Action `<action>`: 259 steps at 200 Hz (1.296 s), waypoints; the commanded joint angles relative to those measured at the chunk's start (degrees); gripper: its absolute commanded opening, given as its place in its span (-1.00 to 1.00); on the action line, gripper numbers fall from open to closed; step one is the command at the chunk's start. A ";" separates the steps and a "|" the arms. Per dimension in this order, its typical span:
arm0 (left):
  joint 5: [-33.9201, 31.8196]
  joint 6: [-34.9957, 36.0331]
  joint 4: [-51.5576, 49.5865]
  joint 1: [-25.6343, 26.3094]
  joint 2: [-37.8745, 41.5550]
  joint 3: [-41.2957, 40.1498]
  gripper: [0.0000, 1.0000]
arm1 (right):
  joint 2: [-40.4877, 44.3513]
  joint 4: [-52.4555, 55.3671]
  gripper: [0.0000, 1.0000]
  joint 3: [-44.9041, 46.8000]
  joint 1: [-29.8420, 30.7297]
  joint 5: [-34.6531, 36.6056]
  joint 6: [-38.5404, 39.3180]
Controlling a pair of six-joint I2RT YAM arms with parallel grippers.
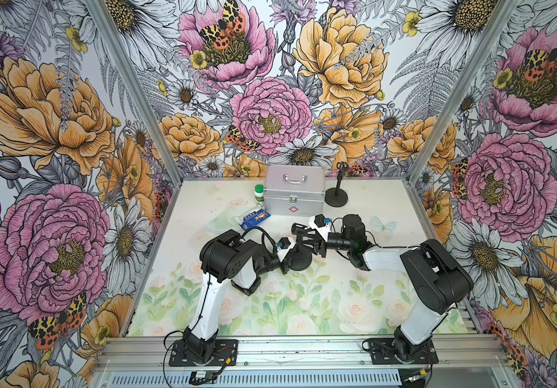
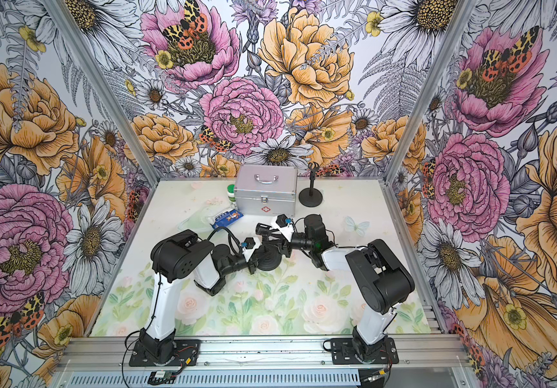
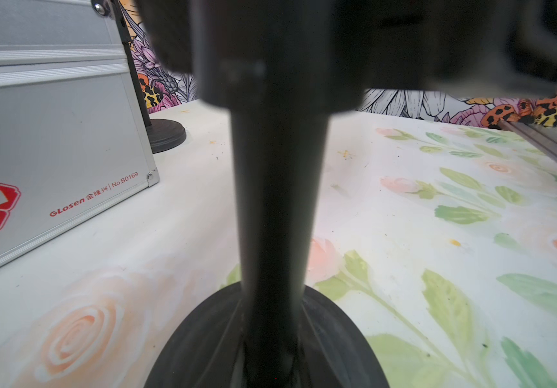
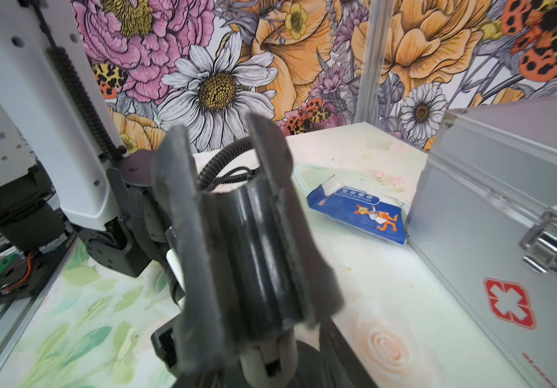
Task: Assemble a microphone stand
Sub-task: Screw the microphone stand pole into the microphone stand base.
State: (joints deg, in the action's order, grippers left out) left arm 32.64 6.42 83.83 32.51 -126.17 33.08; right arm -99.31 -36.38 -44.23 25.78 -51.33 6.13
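Note:
A black microphone stand stands mid-table on its round base. In the left wrist view its pole rises from the base close to the lens. My left gripper is shut on this pole low down; its fingers are hidden. The black microphone clip sits on top of the pole. My right gripper reaches in from the right. Its grey fingers stand on either side of the clip, slightly parted from it, open.
A silver first-aid case stands at the back. A second, complete black stand is to its right. A green-capped bottle and a blue bandage packet lie to its left.

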 commanded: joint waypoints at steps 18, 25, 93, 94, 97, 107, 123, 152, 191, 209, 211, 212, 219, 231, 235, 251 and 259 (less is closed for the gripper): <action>0.79 0.24 -2.97 0.71 -1.51 -0.79 -0.57 | -3.08 12.75 -0.48 -6.65 -0.31 -2.05 5.90; 0.78 0.23 -2.96 0.67 -1.47 -0.74 -0.57 | -3.09 12.32 -0.66 -6.24 0.14 0.44 5.50; 0.33 0.39 -2.89 0.44 -1.37 -1.00 -0.57 | -1.90 -11.14 -1.00 11.13 23.39 79.20 -19.43; 0.37 0.41 -2.89 0.44 -1.41 -1.00 -0.57 | -2.06 -11.15 -1.00 10.98 23.55 79.06 -19.37; 0.36 0.36 -2.95 0.47 -1.49 -0.95 -0.57 | -2.37 -11.09 -1.00 10.73 24.02 78.57 -19.10; 0.45 0.27 -2.94 0.44 -1.86 -0.62 -0.57 | -2.83 -10.90 -1.00 9.67 24.83 78.09 -17.29; 0.53 0.22 -2.89 0.49 -1.68 -0.68 -0.57 | -2.84 -12.23 -0.67 8.94 23.41 70.24 -15.01; 0.32 0.86 -2.94 0.51 -1.89 -0.74 -0.57 | -1.42 -12.96 -0.23 8.78 16.56 41.53 -6.03; 0.35 1.23 -2.92 0.24 -1.32 -1.35 -0.57 | 2.36 -0.78 -0.10 6.57 5.42 9.49 5.16; 0.46 1.19 -2.97 0.25 -1.11 -1.24 -0.57 | 2.78 10.54 -0.10 2.33 2.30 2.54 12.47; 0.46 1.15 -2.97 0.26 -0.97 -1.26 -0.57 | 2.73 11.88 -0.10 1.85 2.07 1.91 13.28; 0.43 1.15 -2.93 0.27 -0.94 -1.26 -0.57 | 2.72 12.40 -0.10 1.51 1.99 1.57 13.73; 0.57 1.12 -2.94 0.33 -0.93 -1.32 -0.57 | 2.48 16.40 -0.10 -0.46 1.30 -0.68 16.39; 0.64 1.14 -2.89 0.43 -1.30 -1.23 -0.57 | 1.65 21.05 -0.11 -3.76 0.56 -2.85 19.37; 0.66 1.15 -2.94 0.40 -1.50 -1.08 -0.57 | 1.37 22.28 -0.11 -4.77 0.36 -3.29 20.12; 0.66 0.98 -2.89 0.40 -1.46 -0.98 -0.57 | 0.24 25.18 -0.12 -7.95 0.14 -3.65 21.88; 0.58 0.98 -2.89 0.36 -1.17 -1.17 -0.57 | -0.47 25.53 -0.12 -9.02 0.11 -3.74 22.06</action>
State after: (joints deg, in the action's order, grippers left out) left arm 32.03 7.03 83.90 31.75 -126.17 32.95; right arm -98.30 -19.99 -49.10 26.15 -48.14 21.85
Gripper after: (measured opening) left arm 0.216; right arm 0.442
